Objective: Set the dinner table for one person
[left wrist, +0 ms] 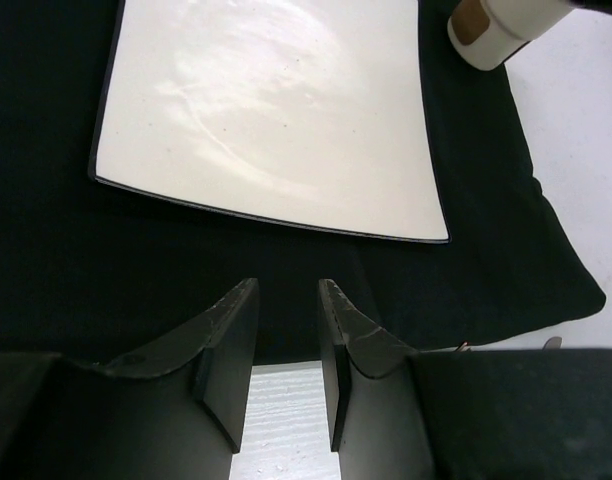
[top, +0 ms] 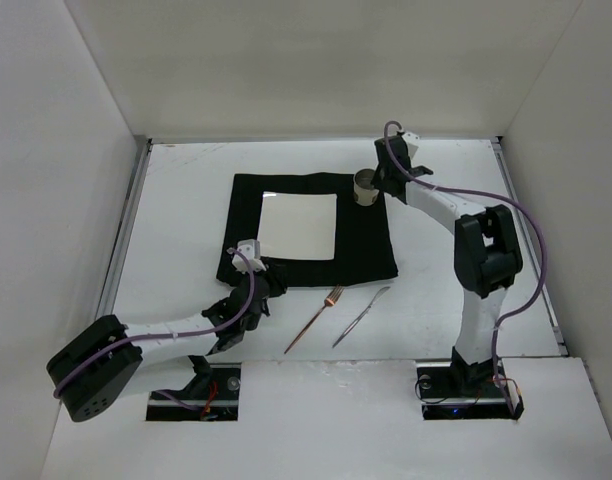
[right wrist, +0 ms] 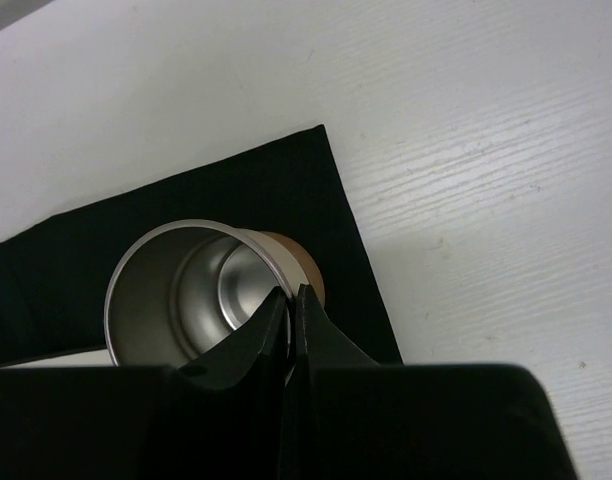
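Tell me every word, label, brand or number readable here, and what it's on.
None can be read. The plate, black mat, metal cup, fork and the utensil beside it carry no lettering; no legible marking shows on the dinner table either.

The dinner table [top: 176, 230] before me is a large, flat, matte white surface. It lies level and fills nearly all I see from above. Thin metal rails [top: 123, 230] run along its left and right edges. Up close, from my right wrist, its white face shows a fine, faint grain.
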Motion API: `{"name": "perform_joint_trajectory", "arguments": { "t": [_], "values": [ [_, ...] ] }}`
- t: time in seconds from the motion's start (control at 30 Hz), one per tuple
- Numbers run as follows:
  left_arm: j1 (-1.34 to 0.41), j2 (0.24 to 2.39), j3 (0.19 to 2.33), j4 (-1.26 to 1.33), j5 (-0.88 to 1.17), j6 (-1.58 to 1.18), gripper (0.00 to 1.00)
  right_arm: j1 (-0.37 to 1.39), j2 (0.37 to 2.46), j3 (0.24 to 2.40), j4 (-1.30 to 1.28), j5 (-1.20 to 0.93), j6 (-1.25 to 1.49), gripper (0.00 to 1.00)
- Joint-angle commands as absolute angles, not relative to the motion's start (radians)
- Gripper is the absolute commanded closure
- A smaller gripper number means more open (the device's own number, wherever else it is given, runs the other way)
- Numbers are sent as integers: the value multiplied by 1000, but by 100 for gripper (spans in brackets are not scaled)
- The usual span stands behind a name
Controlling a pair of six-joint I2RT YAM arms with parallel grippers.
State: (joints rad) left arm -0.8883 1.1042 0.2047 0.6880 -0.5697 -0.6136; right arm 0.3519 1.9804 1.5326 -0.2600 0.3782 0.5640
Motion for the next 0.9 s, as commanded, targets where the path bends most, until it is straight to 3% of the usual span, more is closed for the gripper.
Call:
{"name": "perform_joint_trajectory", "arguments": {
  "t": [0.0, 0.13, 0.37, 0.63, 0.73, 0.87],
  "values": [
    [-881, 1112, 239, 752, -589, -595, 72, 340, 1997, 1586, -204, 361, 555, 90],
    [-881, 1111, 241, 752, -584, -595, 72, 340, 2006, 1568, -201, 362, 548, 86],
    [-898, 1118, 256, 742, -592, -571, 71, 344, 1910, 1508, -152, 360, 520, 51],
    [-970, 1105, 317, 605, -613, -578, 69, 344, 1651, 1312, -80, 342, 509, 37],
    [-1011, 1094, 370, 439, -667, -606, 69, 364, 1547, 1172, -20, 347, 518, 48],
    [-1085, 1074, 435, 220, -729, -633, 72, 401, 1453, 1008, 35, 357, 564, 86]
  ]
}}
